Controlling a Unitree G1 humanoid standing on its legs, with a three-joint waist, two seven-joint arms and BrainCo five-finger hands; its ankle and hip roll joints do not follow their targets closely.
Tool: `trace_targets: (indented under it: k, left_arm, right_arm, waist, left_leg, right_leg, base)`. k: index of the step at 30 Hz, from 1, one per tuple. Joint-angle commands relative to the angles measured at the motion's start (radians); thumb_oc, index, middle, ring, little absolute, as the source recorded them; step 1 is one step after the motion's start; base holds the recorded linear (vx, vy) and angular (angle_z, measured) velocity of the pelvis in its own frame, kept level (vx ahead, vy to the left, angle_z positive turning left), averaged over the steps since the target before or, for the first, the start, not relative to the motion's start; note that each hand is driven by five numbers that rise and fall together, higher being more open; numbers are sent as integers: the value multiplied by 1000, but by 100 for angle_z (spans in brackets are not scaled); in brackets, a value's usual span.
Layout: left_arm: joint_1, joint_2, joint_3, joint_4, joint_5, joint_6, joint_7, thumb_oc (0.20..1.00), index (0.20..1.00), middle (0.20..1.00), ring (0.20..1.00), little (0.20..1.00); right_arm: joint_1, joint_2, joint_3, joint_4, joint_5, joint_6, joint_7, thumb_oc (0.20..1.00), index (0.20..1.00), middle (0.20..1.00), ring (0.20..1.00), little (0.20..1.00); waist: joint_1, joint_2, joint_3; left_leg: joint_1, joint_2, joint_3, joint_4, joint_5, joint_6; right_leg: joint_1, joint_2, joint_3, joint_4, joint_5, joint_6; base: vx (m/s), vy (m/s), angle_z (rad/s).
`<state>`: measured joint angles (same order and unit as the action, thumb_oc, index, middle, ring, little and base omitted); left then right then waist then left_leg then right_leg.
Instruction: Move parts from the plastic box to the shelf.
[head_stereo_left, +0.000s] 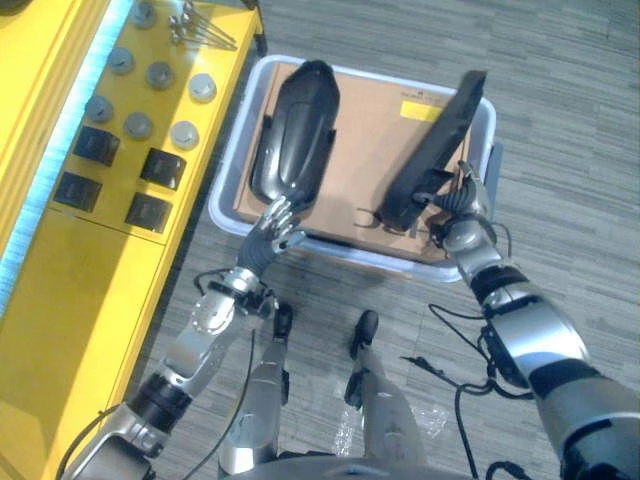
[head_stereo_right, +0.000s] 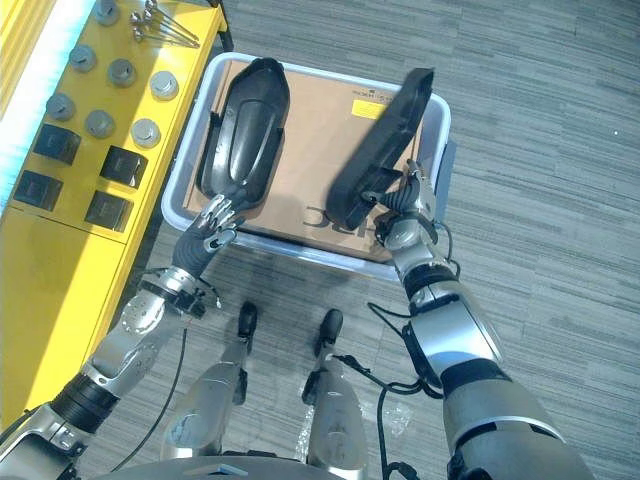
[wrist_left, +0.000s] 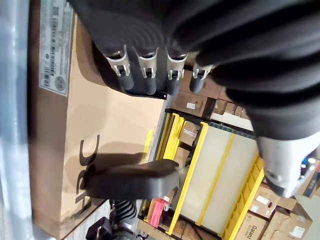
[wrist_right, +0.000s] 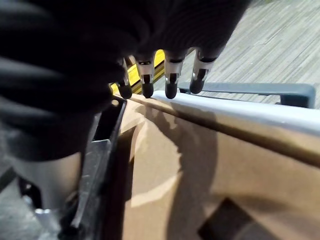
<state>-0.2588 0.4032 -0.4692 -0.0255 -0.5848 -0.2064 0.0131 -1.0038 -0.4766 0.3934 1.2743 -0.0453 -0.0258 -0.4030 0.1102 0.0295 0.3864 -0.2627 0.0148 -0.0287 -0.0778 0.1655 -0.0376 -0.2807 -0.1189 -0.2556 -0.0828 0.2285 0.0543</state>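
**Both hands at the box, two black parts inside**

We see the grey plastic box (head_stereo_left: 232, 150) on the floor beside the yellow shelf (head_stereo_left: 60, 300), a brown cardboard carton filling it. Our left hand (head_stereo_left: 277, 228) reaches for the near end of the rounded black part (head_stereo_left: 297, 130) lying in the box. Our right hand (head_stereo_right: 408, 214) closes on the lower end of the long flat black part (head_stereo_right: 378, 148), which leans tilted above the cardboard. Round grey pieces (head_stereo_left: 160, 75) and black blocks (head_stereo_left: 163, 168) sit on the shelf top.
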Motion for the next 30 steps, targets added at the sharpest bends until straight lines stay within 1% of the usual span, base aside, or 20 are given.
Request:
trace_targets:
  k: [1, 3, 5, 6, 10, 13, 15, 16, 17, 18, 20, 22, 25, 26, 27, 28, 29, 30]
  left_arm:
    - [3, 26, -18, -47, 27, -35, -35, 1000, 1000, 1000, 1000, 1000]
    - [13, 26, -18, -49, 36, -17, -53, 1000, 1000, 1000, 1000, 1000]
    - [17, 25, -17, -50, 35, -14, -57, 1000, 1000, 1000, 1000, 1000]
    - [20, 25, -13, -53, 38, -10, -63, 1000, 1000, 1000, 1000, 1000]
    - [29, 27, 12, -56, 40, -5, -76, 1000, 1000, 1000, 1000, 1000]
    - [42, 32, 26, -57, 39, -4, -76, 1000, 1000, 1000, 1000, 1000]
    - [61, 44, 53, -65, 41, -6, -72, 1000, 1000, 1000, 1000, 1000]
    - [82, 48, 77, -68, 46, -7, -72, 1000, 1000, 1000, 1000, 1000]
    - [85, 49, 77, -69, 46, -6, -73, 1000, 1000, 1000, 1000, 1000]
    - [111, 50, 99, -72, 48, -7, -78, 1000, 1000, 1000, 1000, 1000]
    - [132, 58, 125, -75, 55, -10, -89, 1000, 1000, 1000, 1000, 1000]
    - [148, 66, 147, -74, 64, -10, -104, 1000, 1000, 1000, 1000, 1000]
    - [157, 88, 178, -72, 104, -12, -110, 1000, 1000, 1000, 1000, 1000]
    - [154, 96, 182, -66, 116, -6, -117, 1000, 1000, 1000, 1000, 1000]
    - [154, 96, 182, -66, 116, -6, -117, 1000, 1000, 1000, 1000, 1000]
    - [151, 100, 183, -61, 127, -1, -116, 1000, 1000, 1000, 1000, 1000]
    - [137, 101, 185, -44, 143, 13, -114, 1000, 1000, 1000, 1000, 1000]
    - [131, 96, 184, -34, 145, 20, -115, 1000, 1000, 1000, 1000, 1000]
  right_arm:
    - [-20, 6, 78, 141, -22, 72, 154, 200, 200, 200, 200, 200]
    - [-20, -5, 88, 201, -75, 98, 184, 200, 200, 200, 200, 200]
    - [-13, -12, 85, 207, -82, 102, 188, 200, 200, 200, 200, 200]
    - [-1, -29, 77, 209, -90, 105, 191, 200, 200, 200, 200, 200]
    - [52, -110, 37, 155, -81, 94, 177, 200, 200, 200, 200, 200]
    - [71, -130, 31, 113, -81, 85, 168, 200, 200, 200, 200, 200]
    - [89, -149, 35, 31, -101, 75, 157, 200, 200, 200, 200, 200]
    - [129, -160, 41, -61, -149, 70, 153, 200, 200, 200, 200, 200]
    - [134, -160, 39, -66, -151, 73, 154, 200, 200, 200, 200, 200]
    - [208, -181, 30, -188, -215, 68, 146, 200, 200, 200, 200, 200]
    - [306, -219, -1, -347, -293, 63, 145, 200, 200, 200, 200, 200]
    - [413, -256, -53, -472, -372, 64, 140, 200, 200, 200, 200, 200]
    - [521, -311, -136, -603, -452, 45, 121, 200, 200, 200, 200, 200]
    - [545, -330, -159, -634, -475, 37, 113, 200, 200, 200, 200, 200]
    - [545, -330, -159, -634, -475, 37, 113, 200, 200, 200, 200, 200]
    - [566, -339, -178, -659, -487, 31, 108, 200, 200, 200, 200, 200]
    - [597, -356, -214, -731, -506, 22, 106, 200, 200, 200, 200, 200]
    - [610, -363, -232, -767, -517, 17, 106, 200, 200, 200, 200, 200]
  waist:
    - [32, -8, -27]
    - [41, -3, -36]
    - [42, -1, -39]
    - [43, 0, -43]
    - [38, -8, -63]
    - [32, -15, -71]
    - [23, -27, -77]
    - [13, -39, -86]
    - [14, -40, -86]
    - [5, -49, -99]
    - [-7, -57, -115]
    - [-17, -61, -137]
    - [-32, -62, -174]
    - [-37, -61, -188]
    - [-37, -61, -188]
    - [-41, -60, -202]
    - [-52, -60, -227]
    - [-57, -59, -239]
  left_leg:
    - [-24, 44, -25, -9, -96, -44]
    - [-15, 43, -32, -9, -97, -44]
    - [-13, 42, -35, -9, -97, -44]
    - [-9, 42, -38, -9, -98, -44]
    - [15, 43, -47, -9, -106, -45]
    - [26, 46, -44, -9, -111, -44]
    - [40, 52, -36, -9, -117, -41]
    - [57, 58, -27, -9, -124, -39]
    - [59, 58, -26, -9, -125, -39]
    - [82, 65, -17, -9, -134, -36]
    - [111, 72, -4, -9, -144, -34]
    - [141, 77, 2, -9, -155, -34]
    - [190, 87, 13, -9, -169, -34]
    - [207, 90, 16, -9, -172, -36]
    - [207, 90, 16, -9, -172, -36]
    - [222, 92, 18, -9, -176, -36]
    - [253, 99, 23, -9, -182, -38]
    - [266, 102, 28, -9, -185, -40]
  right_leg:
    - [80, -79, 51, -4, -179, 124]
    - [95, -81, 42, -4, -183, 126]
    - [100, -82, 38, -4, -184, 126]
    - [106, -83, 36, -4, -187, 127]
    - [136, -83, 25, -4, -197, 127]
    - [146, -80, 28, -4, -199, 127]
    - [153, -76, 35, -4, -203, 125]
    - [162, -73, 44, -4, -206, 124]
    - [164, -73, 46, -4, -206, 124]
    - [180, -70, 53, -4, -212, 122]
    - [200, -67, 58, -4, -221, 120]
    - [229, -65, 56, -4, -231, 119]
    - [274, -65, 53, -4, -246, 118]
    - [289, -64, 52, -4, -252, 117]
    - [289, -64, 52, -4, -252, 117]
    - [303, -63, 50, -4, -256, 116]
    - [331, -59, 50, -4, -265, 114]
    - [342, -57, 51, -4, -269, 113]
  base:
    - [0, 0, 0]
    - [0, 0, 0]
    - [6, -3, 2]
    - [15, -10, 5]
    - [8, -27, 17]
    - [-1, -5, 2]
    - [-8, -18, -2]
    - [-14, -30, -7]
    - [-13, -39, -23]
    - [-10, -30, -29]
    - [13, -44, -29]
    - [57, -41, -21]
    - [52, -35, -7]
    - [39, -33, -8]
    - [39, -30, -8]
    - [40, -47, -6]
    - [45, -64, -6]
    - [21, -53, -3]
